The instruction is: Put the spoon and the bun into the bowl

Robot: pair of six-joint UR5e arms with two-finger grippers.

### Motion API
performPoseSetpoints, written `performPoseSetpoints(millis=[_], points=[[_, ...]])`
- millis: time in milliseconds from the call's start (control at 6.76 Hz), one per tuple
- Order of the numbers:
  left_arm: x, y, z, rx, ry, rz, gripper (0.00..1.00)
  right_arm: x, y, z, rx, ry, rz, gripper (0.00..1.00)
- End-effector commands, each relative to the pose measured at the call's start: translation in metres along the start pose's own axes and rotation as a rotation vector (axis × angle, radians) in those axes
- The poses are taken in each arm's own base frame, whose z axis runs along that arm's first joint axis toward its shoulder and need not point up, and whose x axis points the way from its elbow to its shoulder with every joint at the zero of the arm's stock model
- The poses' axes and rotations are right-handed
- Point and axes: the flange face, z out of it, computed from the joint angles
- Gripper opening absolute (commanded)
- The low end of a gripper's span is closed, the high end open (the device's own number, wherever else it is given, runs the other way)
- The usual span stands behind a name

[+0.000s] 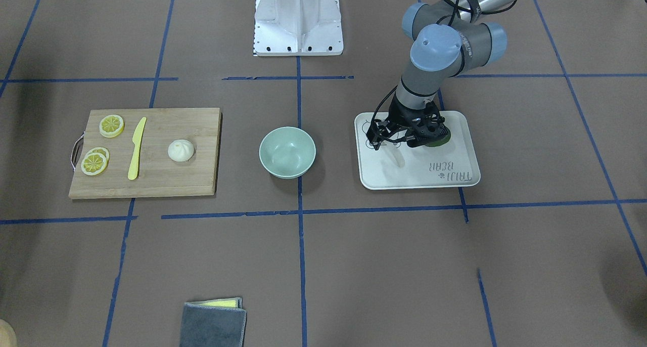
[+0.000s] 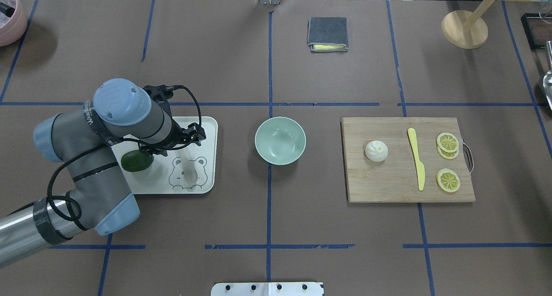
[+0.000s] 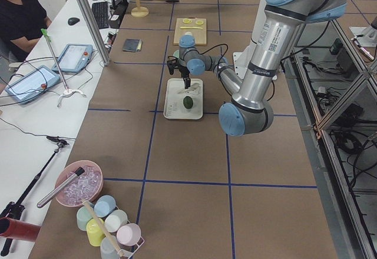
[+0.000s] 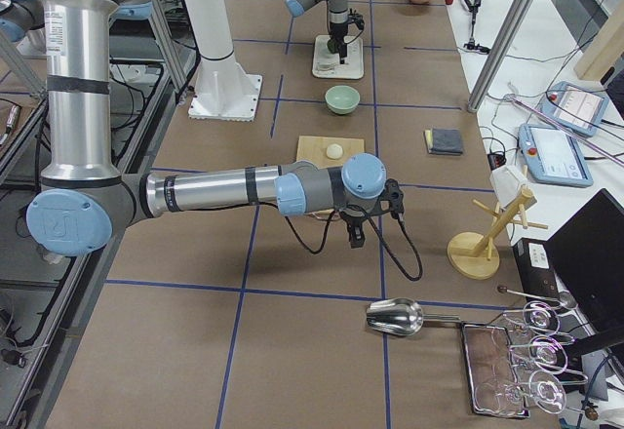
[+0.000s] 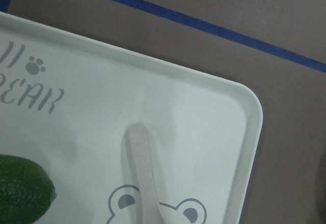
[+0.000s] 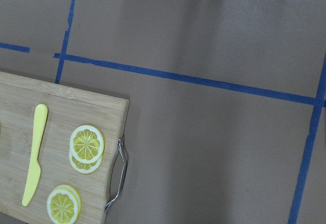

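The pale beige spoon lies on the white bear-print tray, scoop on the bear drawing; its handle shows in the left wrist view. My left gripper hangs just above the handle and looks open and empty; it also shows overhead. The white pleated bun sits on the wooden cutting board. The mint-green bowl stands empty between tray and board. My right gripper shows only in the exterior right view, beyond the board's handle end; it is open and empty.
A dark green avocado lies on the tray beside the left wrist. On the cutting board lie a yellow knife and lemon slices. A folded grey cloth and a wooden stand sit at the far side.
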Motion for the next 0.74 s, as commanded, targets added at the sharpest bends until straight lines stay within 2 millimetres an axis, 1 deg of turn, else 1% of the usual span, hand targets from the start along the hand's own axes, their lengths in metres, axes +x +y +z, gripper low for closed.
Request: performPoseSetpoints(millis=[0,296,591], points=[[-0.002,0.004,0.015,0.000,-0.027,0.002,0.89,0.001,0.000,0.000,0.000,0.000,0.002,1.00],[-0.005,0.010,0.023,-0.010,-0.039,0.009,0.85,0.001,0.000,0.001,-0.001,0.000,0.001,1.00],[-0.006,0.013,0.027,-0.015,-0.047,0.011,0.78,0.001,0.000,0.001,-0.001,0.000,0.001,1.00]])
